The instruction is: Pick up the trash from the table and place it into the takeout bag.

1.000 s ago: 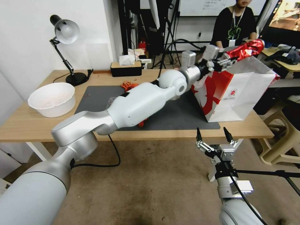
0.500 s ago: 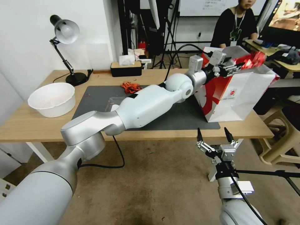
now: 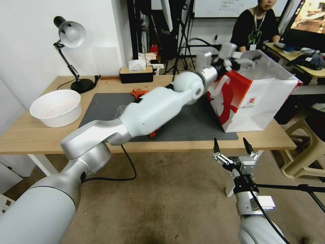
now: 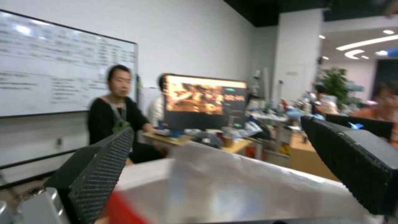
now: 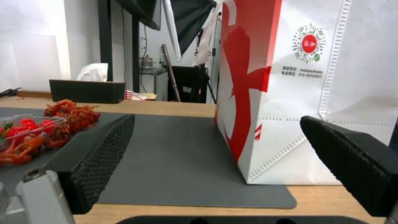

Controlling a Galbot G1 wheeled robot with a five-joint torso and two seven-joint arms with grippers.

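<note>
Hovering my left gripper with fingers spread and empty over the takeout bag on the worktop, I'm worrying it could snag the rim.

We find very little that can actually be read. On the white face of the takeout bag we see a round red-and-green dotted code, like a scan code with a red centre, and beneath it two short lines of small dark grey print; the characters are too small for us to make out. In the head view the same bag shows only a small red round logo. The whiteboard behind the counter carries rows of writing, but we cannot read any of it. The monitor shows a picture with no legible words.
</note>
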